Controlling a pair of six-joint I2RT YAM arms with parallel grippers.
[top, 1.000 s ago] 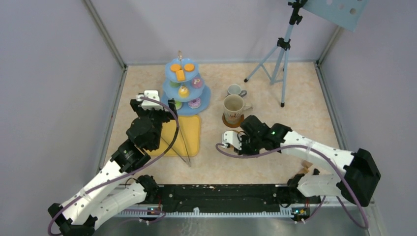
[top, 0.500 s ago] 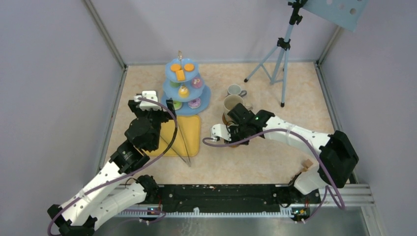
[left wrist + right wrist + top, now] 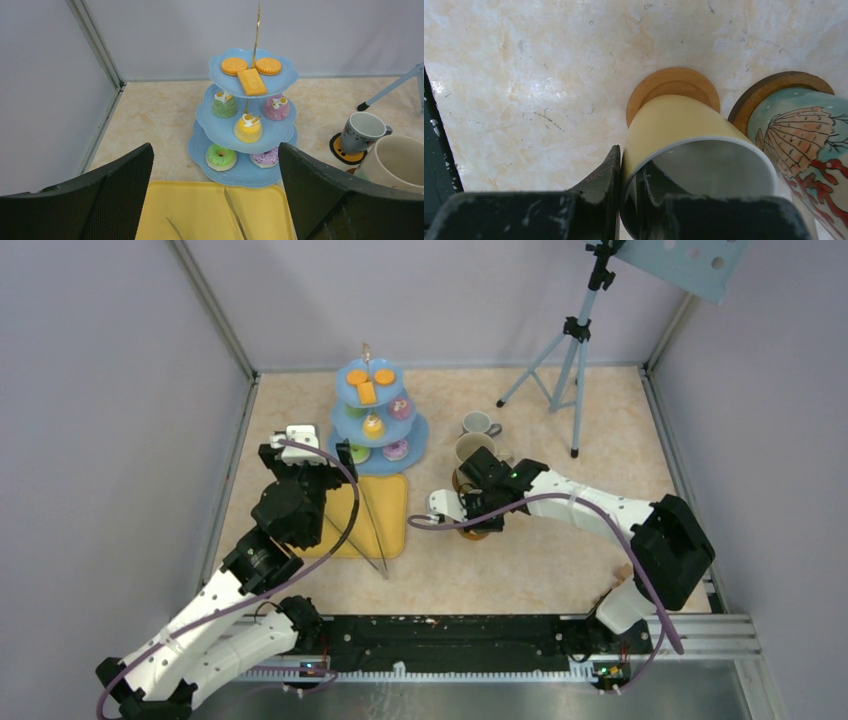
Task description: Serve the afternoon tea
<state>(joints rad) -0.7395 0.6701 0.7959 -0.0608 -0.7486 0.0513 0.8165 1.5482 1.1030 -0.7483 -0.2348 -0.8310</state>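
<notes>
Left wrist: two mugs (image 3: 364, 131), one three-tier stand (image 3: 215, 132)

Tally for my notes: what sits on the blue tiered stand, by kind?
Biscuits: 3
Cupcakes: 3
Doughnuts: 2
Total visible: 8

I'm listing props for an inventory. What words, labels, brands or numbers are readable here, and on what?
No text can be read in any view.
Grey mug: small dark marks by the rim, too small to read.
Shell-patterned mug: pictures only, no words.
Yellow mug: plain.
</notes>
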